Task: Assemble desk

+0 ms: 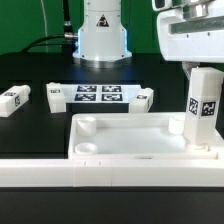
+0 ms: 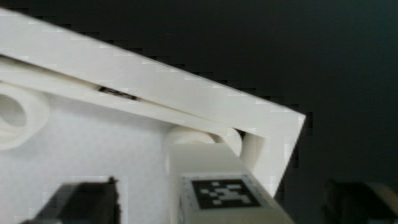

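The black counter (image 1: 30, 130) carries the marker board (image 1: 95, 95) at the rear, in front of the robot base (image 1: 100, 35). A loose leg (image 1: 12, 98) lies flat at the exterior view's left. A second loose leg (image 1: 145, 97) lies just beside the marker board, at its end toward the exterior view's right. A long white bar (image 1: 100, 175) spans the foreground, in front of the tabletop (image 1: 130, 135).

The upright leg (image 1: 203, 105) stands at the tabletop's corner on the exterior view's right. The jaws are spread around this leg's upper end. In the wrist view, one dark finger (image 2: 80, 200) shows on each side of the leg, with a clear gap on both sides. Nothing is pinched.
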Tool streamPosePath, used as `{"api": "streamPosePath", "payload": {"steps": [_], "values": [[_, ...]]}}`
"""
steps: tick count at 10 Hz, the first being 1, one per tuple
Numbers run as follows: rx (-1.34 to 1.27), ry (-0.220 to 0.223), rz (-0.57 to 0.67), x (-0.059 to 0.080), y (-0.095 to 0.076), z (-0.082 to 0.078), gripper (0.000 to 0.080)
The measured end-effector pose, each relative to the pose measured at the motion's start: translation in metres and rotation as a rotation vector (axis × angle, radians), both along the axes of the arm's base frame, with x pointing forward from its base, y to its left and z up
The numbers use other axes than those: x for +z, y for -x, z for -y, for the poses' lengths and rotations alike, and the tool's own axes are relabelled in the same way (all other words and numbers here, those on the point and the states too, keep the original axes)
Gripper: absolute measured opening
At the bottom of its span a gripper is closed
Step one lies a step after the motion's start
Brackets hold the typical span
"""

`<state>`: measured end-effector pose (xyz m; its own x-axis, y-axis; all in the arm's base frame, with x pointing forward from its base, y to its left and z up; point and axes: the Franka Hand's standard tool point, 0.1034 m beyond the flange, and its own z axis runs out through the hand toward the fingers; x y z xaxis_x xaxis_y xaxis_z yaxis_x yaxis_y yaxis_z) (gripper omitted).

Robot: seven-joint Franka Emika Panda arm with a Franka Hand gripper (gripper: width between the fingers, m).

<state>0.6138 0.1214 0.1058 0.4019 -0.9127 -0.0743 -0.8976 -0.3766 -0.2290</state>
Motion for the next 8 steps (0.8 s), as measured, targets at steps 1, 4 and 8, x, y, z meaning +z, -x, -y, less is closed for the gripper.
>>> {"api": "streamPosePath", "payload": {"steps": [1,4,8], "values": [[0.104,0.02,0.017,0.0001,-0.0002,0.0,0.0627],[0.309,0.058,0.05,-0.0009,0.0002,0.0001,0.0646],[0.784,0.167,0.067,0.0009,-0.0001,0.009,0.0649]]}}
